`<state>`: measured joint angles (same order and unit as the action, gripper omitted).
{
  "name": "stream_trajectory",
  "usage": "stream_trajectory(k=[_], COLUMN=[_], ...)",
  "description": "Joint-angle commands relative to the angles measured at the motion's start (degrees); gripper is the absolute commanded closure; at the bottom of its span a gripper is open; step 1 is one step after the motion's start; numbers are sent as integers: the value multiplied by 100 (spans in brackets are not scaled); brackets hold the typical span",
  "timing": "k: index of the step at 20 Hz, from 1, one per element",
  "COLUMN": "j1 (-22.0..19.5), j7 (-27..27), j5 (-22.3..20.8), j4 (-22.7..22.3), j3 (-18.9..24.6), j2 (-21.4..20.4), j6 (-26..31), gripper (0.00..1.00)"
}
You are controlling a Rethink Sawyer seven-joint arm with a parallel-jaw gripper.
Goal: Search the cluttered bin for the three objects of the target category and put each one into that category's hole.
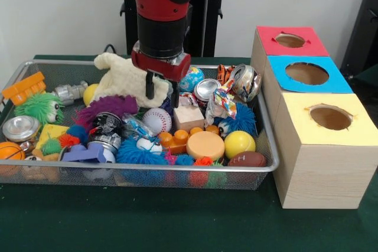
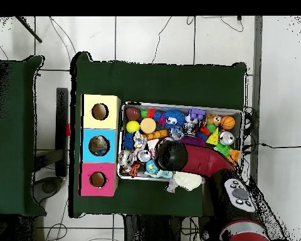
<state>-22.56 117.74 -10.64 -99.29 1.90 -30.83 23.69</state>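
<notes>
Gripper (image 1: 162,93), fingers spread and empty, hangs mid-frame over the wire mesh bin (image 1: 267,146); descend vertically onto one exposed target, avoiding the cream plush toy (image 1: 124,78).

In the front view the arm (image 1: 159,4) is cut off by the top edge, and it covers the middle of the bin's (image 1: 147,169) far rim. The gripper (image 1: 162,94) hides part of the cream cloth (image 1: 124,78) and whatever lies under its tips. The orange ball (image 1: 9,150) at the bin's left end is cut by the picture's edge. In the overhead view the arm (image 2: 190,160) covers the bin's (image 2: 178,105) middle and lower rim, and the gripper is hidden. The toys are small but many can be told apart, and something inside the blue box's hole (image 2: 99,145) cannot be made out.
</notes>
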Motion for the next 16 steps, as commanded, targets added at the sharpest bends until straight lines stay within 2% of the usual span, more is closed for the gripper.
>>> stream_trajectory(k=[1,4,8,16], j1=[-254,-421,-647,-1032], j7=[-257,-568,-822,-967], j5=[-456,-667,-876,-1169], j4=[670,1020,1235,1347], j3=[487,536,672,1002], j2=[972,1138,1210,1260], j6=[-475,-403,-252,-65], gripper=[0,0,0,0])
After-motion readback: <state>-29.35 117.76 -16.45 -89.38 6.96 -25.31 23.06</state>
